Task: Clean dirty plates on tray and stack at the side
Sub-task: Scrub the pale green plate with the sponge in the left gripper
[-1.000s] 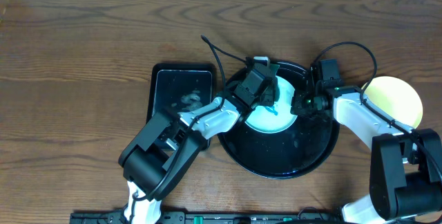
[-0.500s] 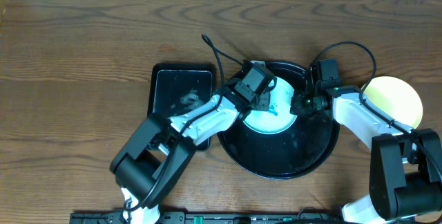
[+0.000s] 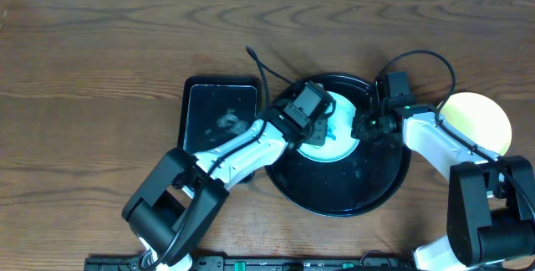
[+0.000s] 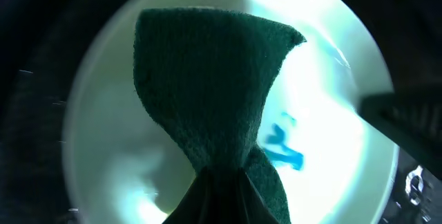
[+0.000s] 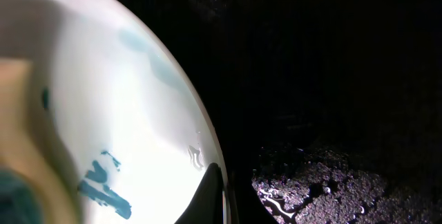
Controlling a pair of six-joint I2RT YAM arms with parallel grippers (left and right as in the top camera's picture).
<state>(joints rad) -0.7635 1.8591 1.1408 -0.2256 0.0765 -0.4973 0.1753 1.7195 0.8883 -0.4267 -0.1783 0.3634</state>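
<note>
A pale mint plate (image 3: pixel 333 137) with a teal-blue scribble stain lies in the round black tray (image 3: pixel 368 189). My left gripper (image 3: pixel 316 123) is shut on a dark green sponge (image 4: pixel 207 92) and holds it on the plate (image 4: pixel 324 99), beside the stain (image 4: pixel 284 149). My right gripper (image 3: pixel 364 124) is shut on the plate's right rim (image 5: pixel 207 162), one finger on each side of it. The stain also shows in the right wrist view (image 5: pixel 103 186). A pale yellow plate (image 3: pixel 478 119) lies on the table to the right of the tray. The third plate is hidden.
A smaller rectangular black tray (image 3: pixel 219 116), wet inside, lies left of the round tray. The round tray's floor is wet with droplets (image 5: pixel 324 182). A black cable (image 3: pixel 261 63) loops behind the left arm.
My left gripper has moved the sponge towards the front of the plate, uncovering its far part. The right gripper has kept still on the rim.
</note>
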